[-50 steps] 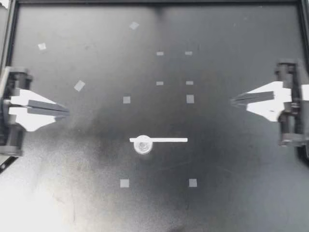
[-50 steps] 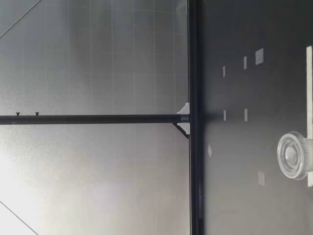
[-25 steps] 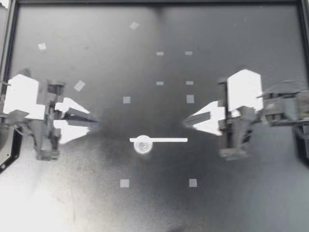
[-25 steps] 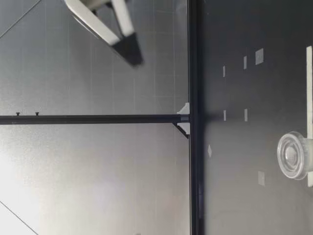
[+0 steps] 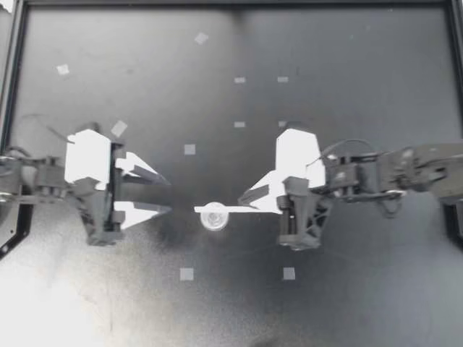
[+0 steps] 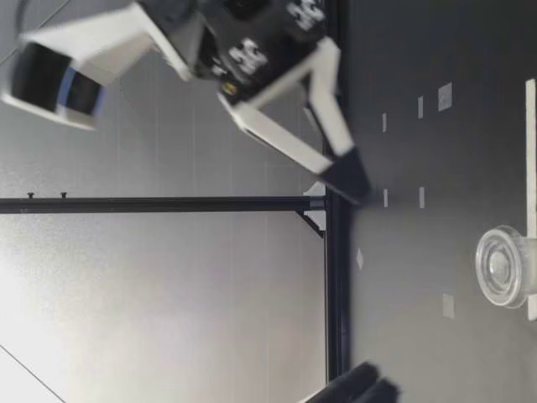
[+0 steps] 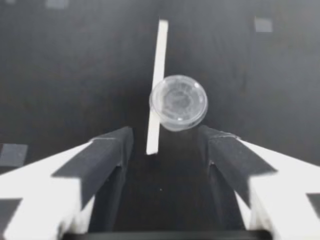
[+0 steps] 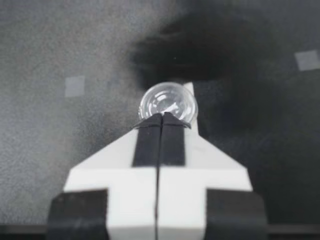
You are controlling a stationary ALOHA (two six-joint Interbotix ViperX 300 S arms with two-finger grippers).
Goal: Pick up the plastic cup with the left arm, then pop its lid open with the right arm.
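**Left pincer**: released. The two fingers stand wide apart with nothing between them. It lies to the left of the clear cup, near it but apart, with the fingertips pointing toward the cup. In the left wrist view the cup sits just ahead of the open gap, nearer to one finger than to the other, and touches neither.

**Clear cup**: round and transparent, it stands on the dark worktop. A white strip lies flat against the far side of the cup. A short end of the strip passes the cup on the left, and the long part runs away from the cup to the right. A grey tape square lies on the worktop on the near side of the cup, well apart from it.

**Right pincer**: clenched, with the fingers pressed together and holding nothing. Its tip is just beside the cup on the right, over the strip. In the right wrist view the closed tip lines up with the near rim of the cup. In the low view this tip hangs higher than the cup.
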